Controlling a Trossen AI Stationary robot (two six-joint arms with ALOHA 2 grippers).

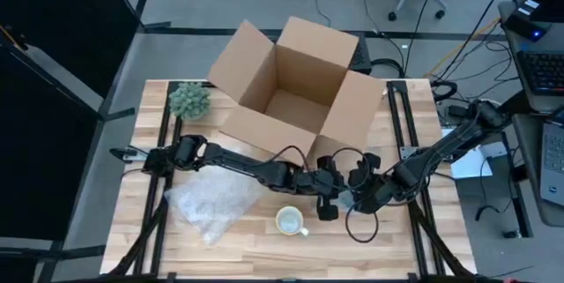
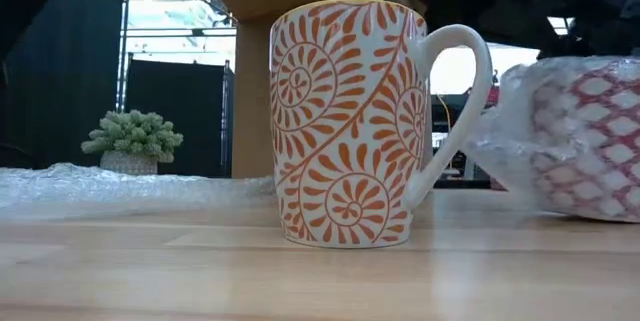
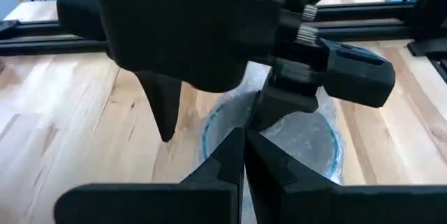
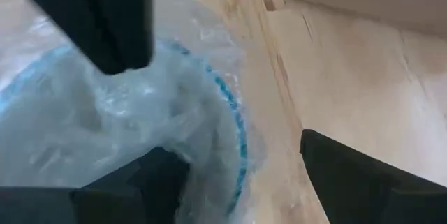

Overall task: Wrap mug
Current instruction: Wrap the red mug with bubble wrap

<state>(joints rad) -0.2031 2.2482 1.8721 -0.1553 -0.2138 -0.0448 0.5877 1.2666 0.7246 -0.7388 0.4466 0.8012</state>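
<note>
Mug [image 1: 291, 221], orange swirls on white, stands upright and bare on the table [image 1: 264, 261] near its front edge, handle toward the right arm's side. No claw touches it.

An open cardboard box [image 1: 291, 80] fills the back middle of the table, its flaps spread outward. A loose sheet of bubble wrap [image 1: 211, 202] lies flat on the left arm's side of the mug, close to it but apart.

Both dark arms reach in from their sides and meet just behind the mug, between it and the box, over a wrapped bundle [image 2: 585, 141]. The low view shows a red lattice pattern through its film, and the wrist views show a blue rim.

The left claw [image 3: 244, 144] sits low over the bundle with its fingers pressed together. Whether film is pinched between them cannot be told. The right claw [image 4: 234, 151] is spread wide, one finger against the crumpled film and the other out over bare wood.

A small green plant [image 1: 189, 100] in a pot stands at the back left, beside the box.
</note>
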